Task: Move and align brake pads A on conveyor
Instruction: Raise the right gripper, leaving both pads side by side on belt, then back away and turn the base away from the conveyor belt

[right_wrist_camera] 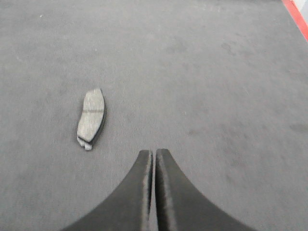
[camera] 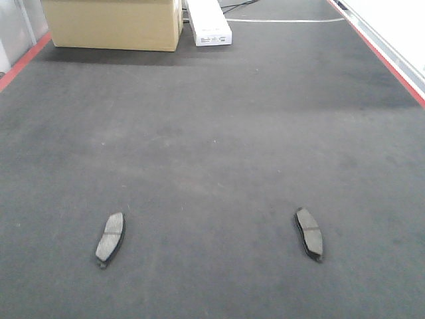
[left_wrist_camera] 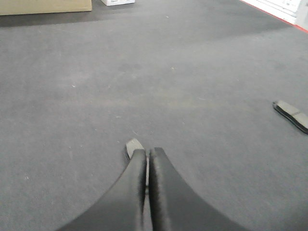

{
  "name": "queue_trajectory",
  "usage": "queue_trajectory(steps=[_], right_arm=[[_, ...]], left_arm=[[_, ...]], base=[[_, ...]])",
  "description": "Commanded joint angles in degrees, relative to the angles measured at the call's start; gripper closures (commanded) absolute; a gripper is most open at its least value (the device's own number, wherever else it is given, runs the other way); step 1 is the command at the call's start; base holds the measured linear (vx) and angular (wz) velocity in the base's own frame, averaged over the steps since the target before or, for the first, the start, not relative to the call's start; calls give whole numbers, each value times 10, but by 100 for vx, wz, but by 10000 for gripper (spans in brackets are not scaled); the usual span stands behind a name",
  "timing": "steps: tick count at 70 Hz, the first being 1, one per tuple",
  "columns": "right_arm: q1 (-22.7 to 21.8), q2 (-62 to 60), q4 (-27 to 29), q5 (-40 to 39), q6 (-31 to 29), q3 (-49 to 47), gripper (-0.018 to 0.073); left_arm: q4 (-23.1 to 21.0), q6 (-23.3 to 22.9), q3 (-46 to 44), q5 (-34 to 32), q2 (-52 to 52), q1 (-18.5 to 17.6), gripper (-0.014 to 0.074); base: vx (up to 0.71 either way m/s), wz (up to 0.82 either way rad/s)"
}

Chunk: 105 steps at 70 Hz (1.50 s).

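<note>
Charcoal conveyor (camera: 212, 133) with cardboard box (camera: 113, 23), 2 brake pads (camera: 109, 238) (camera: 309, 232) apart; left gripper (left_wrist_camera: 147, 153), right gripper (right_wrist_camera: 154, 153) closed

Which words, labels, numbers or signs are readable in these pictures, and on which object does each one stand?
No text can be read.
White box: the label on its front carries dark print, too blurred to read.
Cardboard box: no text visible.
Left brake pad and right brake pad: no markings visible.
</note>
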Motion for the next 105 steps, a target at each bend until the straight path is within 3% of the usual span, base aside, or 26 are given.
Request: queue_trajectory(steps=[1,81,105], right_arm=[[-3,3,-6,-38,0,-15,560],[-3,3,-6,-38,0,-15,560],[-3,3,-6,-38,0,-15,560]], left_arm=[[-8,-1,-11,-40,4,-3,603],[-8,-1,-11,-40,4,-3,603],[-8,-1,-11,-38,4,-3,603]], base=[[-12,-5],[-23,5],[-14,-26]])
